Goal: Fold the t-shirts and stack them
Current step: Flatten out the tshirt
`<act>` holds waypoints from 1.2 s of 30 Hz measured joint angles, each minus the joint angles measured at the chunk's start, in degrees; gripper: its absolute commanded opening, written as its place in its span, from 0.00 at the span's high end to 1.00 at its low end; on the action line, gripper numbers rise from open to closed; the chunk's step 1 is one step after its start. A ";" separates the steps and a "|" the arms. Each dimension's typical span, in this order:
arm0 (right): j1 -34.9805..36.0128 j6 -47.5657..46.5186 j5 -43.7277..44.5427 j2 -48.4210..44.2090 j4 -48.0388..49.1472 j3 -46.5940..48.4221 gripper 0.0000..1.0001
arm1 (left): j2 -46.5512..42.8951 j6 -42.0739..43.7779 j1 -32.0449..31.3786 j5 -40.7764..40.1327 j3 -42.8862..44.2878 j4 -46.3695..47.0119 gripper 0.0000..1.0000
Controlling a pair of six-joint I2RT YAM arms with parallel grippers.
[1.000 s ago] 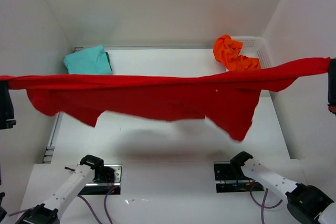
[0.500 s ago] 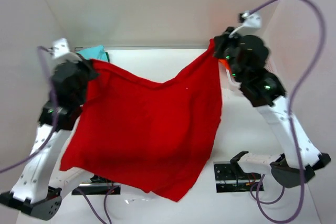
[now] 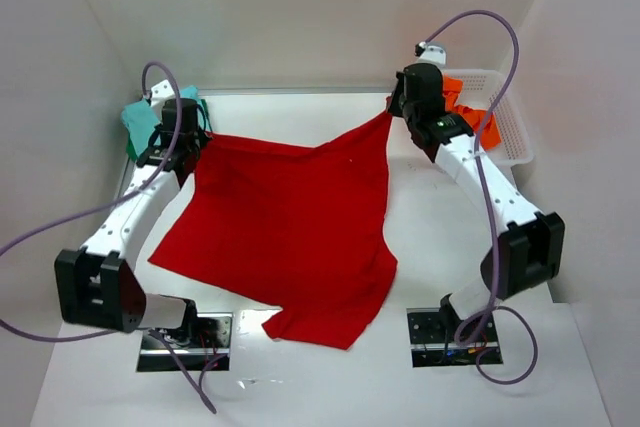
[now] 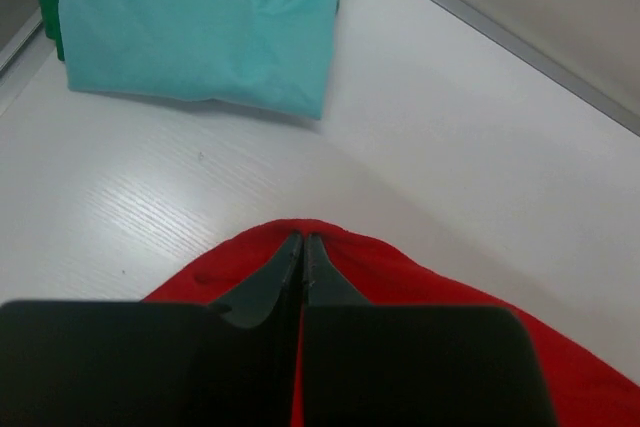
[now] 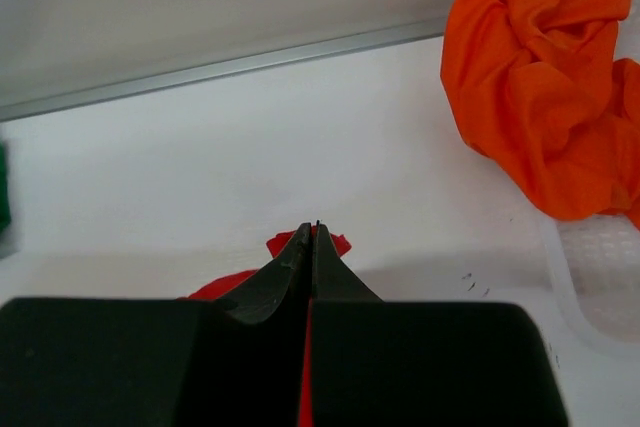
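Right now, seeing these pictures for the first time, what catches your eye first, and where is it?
The red t-shirt spreads across the middle of the table, its far corners pinched in the shut left gripper and right gripper. A folded teal t-shirt lies far left; a crumpled orange t-shirt spills from the white basket far right.

The red t-shirt (image 3: 290, 227) was soft matt cloth with shallow creases. At ten o'clock the teal t-shirt (image 4: 200, 27) looked smooth and matt. At two o'clock the orange t-shirt (image 5: 540, 97) was crumpled matt cloth beside a white plastic mesh basket (image 3: 510, 117). The white table (image 3: 440, 217) showed a faint grain and was edged by a dull metal strip (image 5: 250, 65). The left gripper (image 4: 302, 239) and right gripper (image 5: 313, 229) were matt dark plastic.
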 measured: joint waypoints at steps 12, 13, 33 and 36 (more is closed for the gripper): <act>-2.32 -1.18 -1.73 10.21 0.20 23.69 1.00 | 11.04 4.96 5.05 8.92 17.79 3.37 1.00; -2.36 -1.31 -1.64 9.77 0.20 24.59 1.00 | 10.45 5.22 5.14 9.42 18.60 3.48 1.00; -2.73 -2.82 -7.19 -45.64 -9.20 33.97 1.00 | -60.76 5.55 2.86 17.49 16.39 -9.31 1.00; -2.73 -2.25 -8.83 -46.18 -13.05 33.07 1.00 | -61.96 4.72 2.67 16.44 16.06 -11.02 1.00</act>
